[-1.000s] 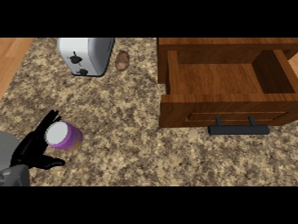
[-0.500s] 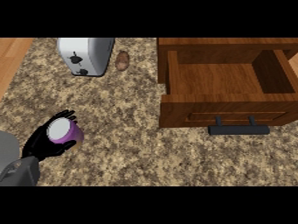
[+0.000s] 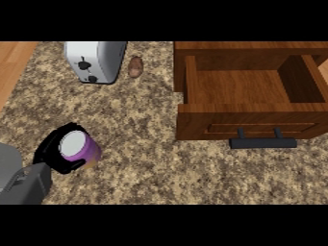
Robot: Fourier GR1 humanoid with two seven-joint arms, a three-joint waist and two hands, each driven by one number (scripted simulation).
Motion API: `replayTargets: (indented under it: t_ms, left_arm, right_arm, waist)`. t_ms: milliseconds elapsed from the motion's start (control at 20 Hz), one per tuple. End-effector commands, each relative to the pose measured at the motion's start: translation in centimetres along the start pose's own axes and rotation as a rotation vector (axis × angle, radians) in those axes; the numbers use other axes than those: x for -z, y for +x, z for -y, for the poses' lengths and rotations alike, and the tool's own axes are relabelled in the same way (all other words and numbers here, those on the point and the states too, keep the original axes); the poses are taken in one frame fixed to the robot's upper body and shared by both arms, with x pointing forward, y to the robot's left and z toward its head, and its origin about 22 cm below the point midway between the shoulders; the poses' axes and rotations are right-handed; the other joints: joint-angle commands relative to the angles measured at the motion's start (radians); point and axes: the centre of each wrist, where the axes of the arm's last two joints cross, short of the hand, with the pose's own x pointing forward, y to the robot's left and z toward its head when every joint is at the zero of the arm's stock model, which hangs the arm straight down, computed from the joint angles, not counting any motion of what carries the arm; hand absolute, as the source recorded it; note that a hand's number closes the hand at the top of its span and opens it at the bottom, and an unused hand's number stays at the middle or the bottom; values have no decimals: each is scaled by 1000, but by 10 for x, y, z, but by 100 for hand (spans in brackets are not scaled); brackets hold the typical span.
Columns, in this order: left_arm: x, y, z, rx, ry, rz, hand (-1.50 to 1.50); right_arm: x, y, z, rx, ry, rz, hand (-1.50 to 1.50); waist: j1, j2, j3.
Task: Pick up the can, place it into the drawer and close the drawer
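Since the earlier frames, left hand (image 3: 50, 153) has closed its fingers around the can (image 3: 78, 147) at the bench's (image 3: 145, 158) lower left. Head view: can, white top and purple side, sits in the curled hand, well apart from the open drawer (image 3: 255, 89) at upper right; its handle (image 3: 263, 143) faces the robot. Right hand is out of view. Toaster (image 3: 95, 60) stands at top. Step in hand: the grasp; next, a lift and carry rightward over the drawer's front wall.

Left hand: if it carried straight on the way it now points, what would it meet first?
The left hand, curled round the can, points up-right. Only bare counter lies ahead; perhaps the drawer much further on. Depth unclear.
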Motion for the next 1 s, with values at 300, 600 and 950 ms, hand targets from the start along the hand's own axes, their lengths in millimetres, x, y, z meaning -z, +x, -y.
replayTargets:
  t_ms: [300, 600, 950]
  left_arm:
    - [29, 12, 39, -76, 31, 183, 150]
    - [81, 31, 112, -66, 231, 281, 150]
    - [77, 91, 154, 16, 200, 334, 150]
  right_arm:
    - [-3, 4, 2, -12, -22, 3, -150]
    - [-10, 6, -4, -4, -28, -11, -150]
    - [-11, 13, -6, 8, -36, -14, -150]
  waist:
    - [24, -8, 2]
    - [14, -10, 2]
    - [16, -10, 2]
